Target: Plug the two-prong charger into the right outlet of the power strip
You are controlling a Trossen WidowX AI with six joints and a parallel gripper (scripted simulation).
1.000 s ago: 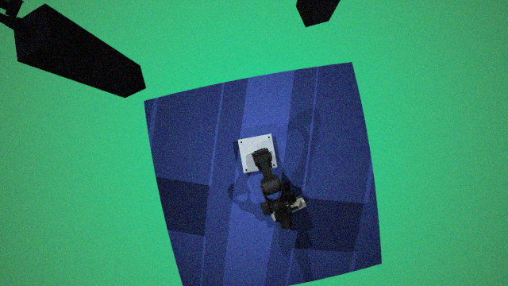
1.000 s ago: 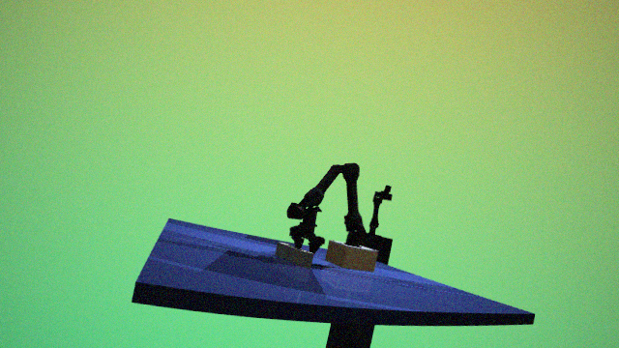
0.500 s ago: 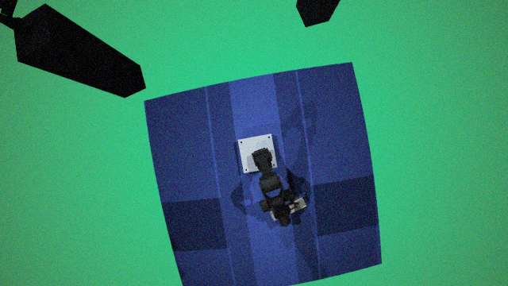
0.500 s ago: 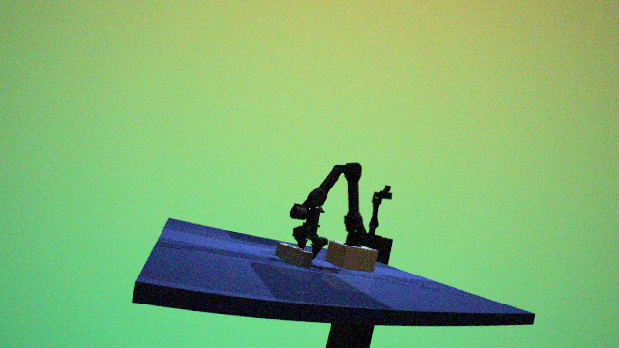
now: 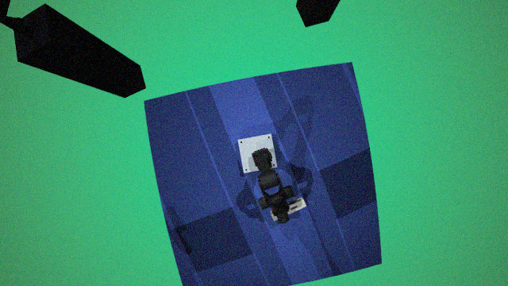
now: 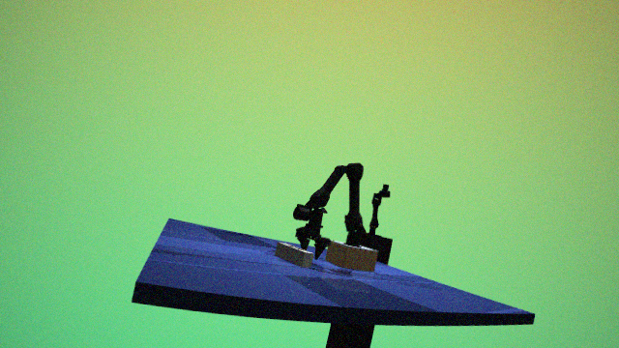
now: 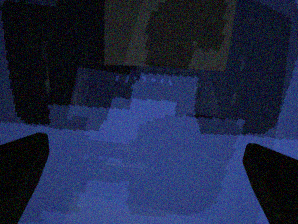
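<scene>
The power strip (image 5: 302,203) (image 6: 293,256), pale with dark recesses on top, stands on the table, partly hidden by the arm in the top view. My gripper (image 6: 311,252) (image 7: 149,148) is open and empty, fingers pointing down. In the exterior view its fingertips are low, one by the strip's top edge and the other between the strip and the block under the arm; contact cannot be told. In the wrist view the fingers stand wide apart over blue surface. The charger cannot be made out in any view; the outlets are too small or hidden to tell apart.
A tan block (image 6: 352,257) (image 5: 245,148) with a white top stands under the arm's base, close to the strip. A brownish face (image 7: 167,35) shows at the top of the wrist view. Dark blocks (image 5: 79,52) (image 5: 317,9) lie beyond the blue table (image 5: 178,139) (image 6: 203,271).
</scene>
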